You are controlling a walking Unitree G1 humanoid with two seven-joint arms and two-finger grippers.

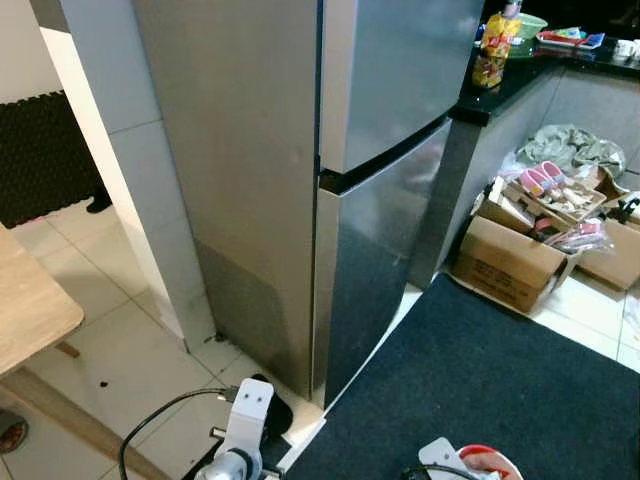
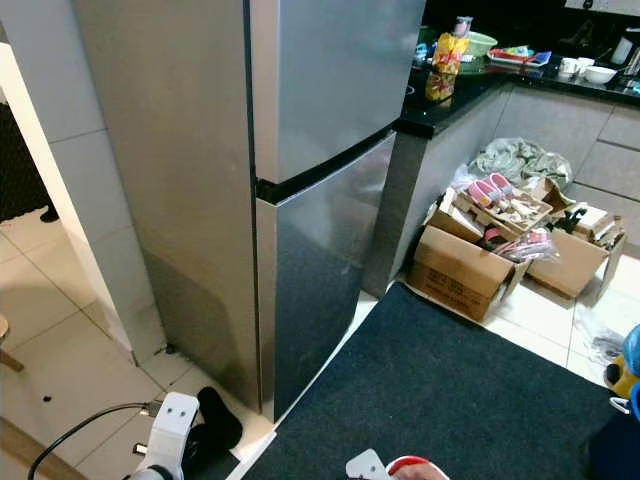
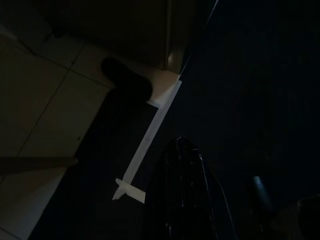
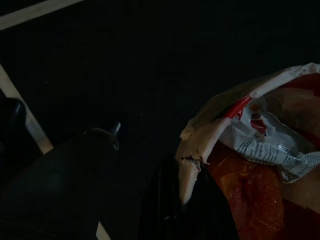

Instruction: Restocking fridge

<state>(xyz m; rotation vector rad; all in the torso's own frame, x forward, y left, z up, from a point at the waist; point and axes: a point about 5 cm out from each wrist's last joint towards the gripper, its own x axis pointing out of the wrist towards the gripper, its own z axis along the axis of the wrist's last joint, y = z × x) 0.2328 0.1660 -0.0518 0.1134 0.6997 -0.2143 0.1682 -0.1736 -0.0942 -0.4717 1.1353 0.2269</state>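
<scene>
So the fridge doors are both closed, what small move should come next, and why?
Probably raise the left pincer toward the door edge of the fridge to open it. Both doors are shut, the left arm hangs low over the mat, and the right pincer seems to hold the rim of a red and white tub.

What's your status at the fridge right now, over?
Right end effector low over the dark mat, shut on the rim of a red-and-white tub. Left arm moving. Fridge ahead, both doors shut. Cardboard boxes beside it, off the path.

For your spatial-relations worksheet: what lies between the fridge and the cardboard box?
The dark counter end panel, then bare white tile beside the dark mat, in both eye views, between fridge and box.
</scene>
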